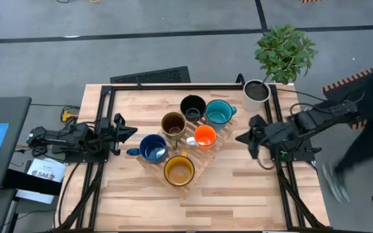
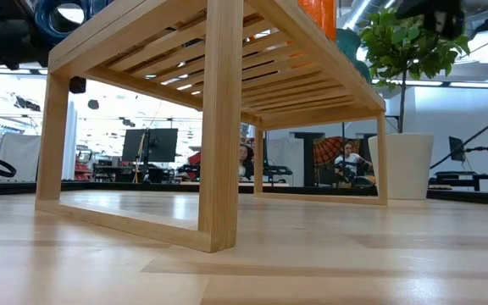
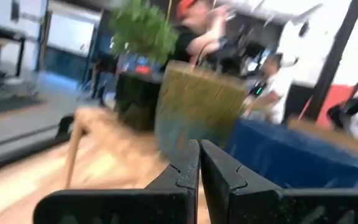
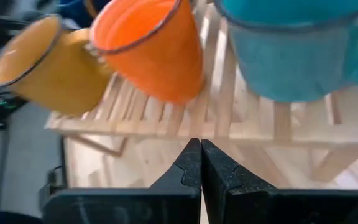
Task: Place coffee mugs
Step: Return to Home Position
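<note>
A: Shelf?
B: Slatted wooden shelf (image 1: 207,155) on the table (image 1: 238,194), between the two grippers.
A: Grippers?
B: Left gripper (image 1: 132,132) and right gripper (image 1: 239,137): fingers pressed together, empty, clear of the shelf.
A: Mugs?
B: All on the shelf. Dark blue mug (image 1: 153,148) nearest the left gripper; orange mug (image 1: 204,136) and teal mug (image 1: 219,112) nearest the right gripper; olive-brown mug (image 1: 173,123), black mug (image 1: 192,105) and yellow mug (image 1: 179,170) in between.

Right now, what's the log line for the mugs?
mugs on wooden shelf: black, teal, olive-brown, orange, dark blue, yellow | left gripper: shut, left of shelf | right gripper: shut, right of shelf
</note>
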